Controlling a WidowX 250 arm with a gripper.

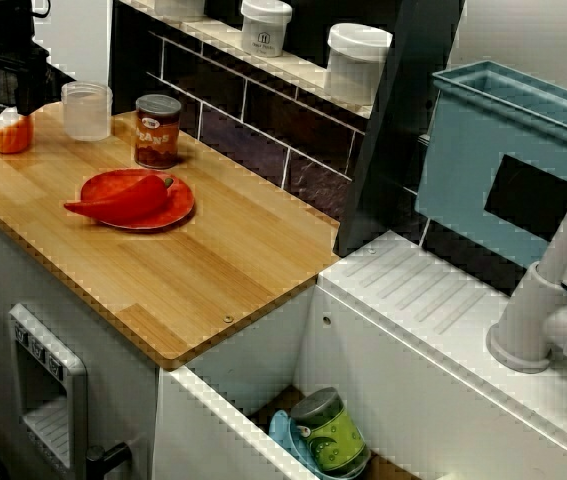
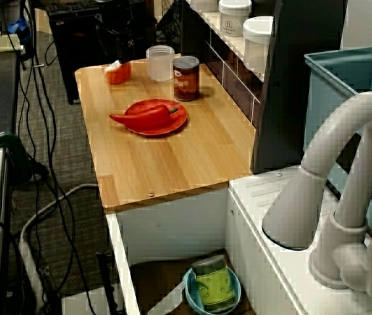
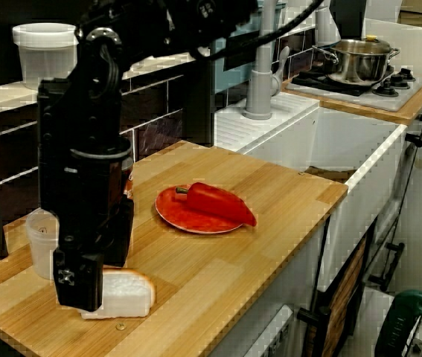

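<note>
Gripper (image 3: 80,294), spread untellable, stands at white block (image 3: 127,295) on wooden counter (image 3: 218,282) beside sink (image 3: 359,156).

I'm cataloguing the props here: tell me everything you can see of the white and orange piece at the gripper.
The piece looks like a toy bread slice: white face, orange-tan rim, one end rounded, seemingly plastic or foam. It lies flat on the wooden counter near a corner, close to a clear cup. The black gripper covers its other end; whether it is gripped cannot be told.
</note>
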